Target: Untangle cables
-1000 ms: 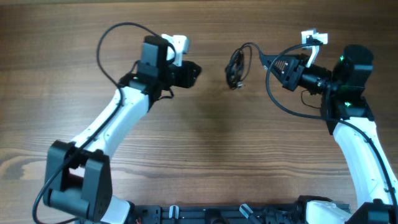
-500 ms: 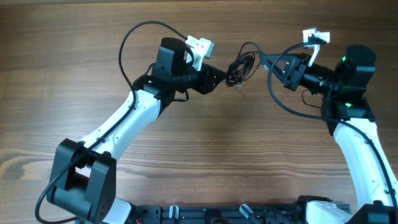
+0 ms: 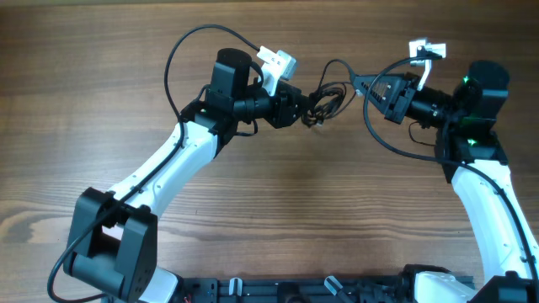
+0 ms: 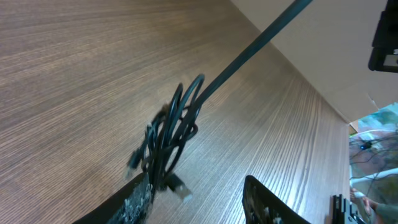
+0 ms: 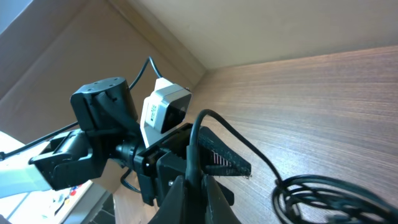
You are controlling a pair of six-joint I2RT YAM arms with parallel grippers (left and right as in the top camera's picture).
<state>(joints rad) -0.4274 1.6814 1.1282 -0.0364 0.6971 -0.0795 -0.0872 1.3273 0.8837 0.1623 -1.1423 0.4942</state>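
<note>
Lying against left claw [image 3: 306,107]: cables [image 3: 327,95].

A wooden tabletop [image 3: 278,210] with brown grain running left to right fills the overhead view, its tone a little uneven, darker in some bands and paler in others. In the wrist views a plain beige wall panel [image 4: 336,56] stands upright along the tabletop's far edge, and the right wrist view shows it meeting a second, browner panel [image 5: 56,56] at a corner. Past the end of the beige panel, at the right border of the left wrist view, lies a blurred patch of colourful clutter [image 4: 376,134], too indistinct to identify.
</note>
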